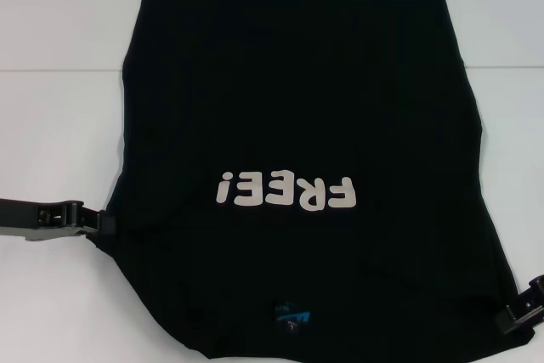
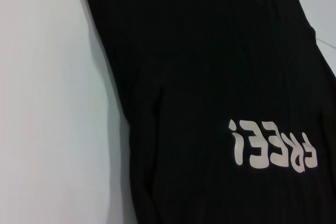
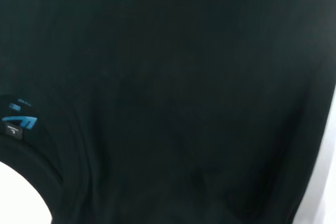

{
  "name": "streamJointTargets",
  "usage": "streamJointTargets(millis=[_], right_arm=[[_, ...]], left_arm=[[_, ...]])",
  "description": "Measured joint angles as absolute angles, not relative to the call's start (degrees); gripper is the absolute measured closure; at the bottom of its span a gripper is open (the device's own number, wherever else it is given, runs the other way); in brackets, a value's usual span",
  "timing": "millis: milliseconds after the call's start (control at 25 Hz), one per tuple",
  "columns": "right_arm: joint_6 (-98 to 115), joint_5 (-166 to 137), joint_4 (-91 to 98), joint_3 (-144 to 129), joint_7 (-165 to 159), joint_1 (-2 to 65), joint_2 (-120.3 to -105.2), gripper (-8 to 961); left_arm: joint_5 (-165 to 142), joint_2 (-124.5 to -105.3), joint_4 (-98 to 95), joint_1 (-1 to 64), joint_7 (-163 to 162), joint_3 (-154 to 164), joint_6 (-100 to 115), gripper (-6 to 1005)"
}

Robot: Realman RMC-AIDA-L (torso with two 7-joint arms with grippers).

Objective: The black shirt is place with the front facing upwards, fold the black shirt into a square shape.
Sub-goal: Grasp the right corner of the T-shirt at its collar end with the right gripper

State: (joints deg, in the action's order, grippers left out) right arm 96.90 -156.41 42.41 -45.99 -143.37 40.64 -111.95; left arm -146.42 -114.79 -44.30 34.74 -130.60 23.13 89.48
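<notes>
Whether the left gripper's [image 1: 100,224] fingers are apart or together cannot be told; it touches the black shirt [image 1: 297,125] at nine o'clock. The right gripper [image 1: 520,310], equally unclear, meets its four o'clock corner. The shirt lies flat on the white bench [image 1: 59,99], lettering up.

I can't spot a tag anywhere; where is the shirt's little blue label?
In the head view the blue label sits at the near edge of the shirt, just below the upside-down "FREE!" lettering, about midway between the two claws.
</notes>
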Motion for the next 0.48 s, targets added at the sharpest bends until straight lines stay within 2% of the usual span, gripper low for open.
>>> streamJointTargets(millis=[80, 280, 480], right_arm=[[96.8, -156.7, 42.4, -46.1, -143.7, 40.8, -111.97, 305], [96.9, -156.8, 42.4, -46.3, -144.2, 41.0, -111.87, 550], [97.0, -158.2, 42.1, -46.4, -144.4, 41.8, -111.98, 658]], left_arm=[[-146.4, -114.78, -44.3, 34.8, -130.6, 23.1, 89.5, 966], [-146.4, -114.7, -44.3, 35.0, -130.4, 23.1, 89.5, 966], [-146.4, -114.69, -44.3, 35.1, -130.4, 23.1, 89.5, 966]])
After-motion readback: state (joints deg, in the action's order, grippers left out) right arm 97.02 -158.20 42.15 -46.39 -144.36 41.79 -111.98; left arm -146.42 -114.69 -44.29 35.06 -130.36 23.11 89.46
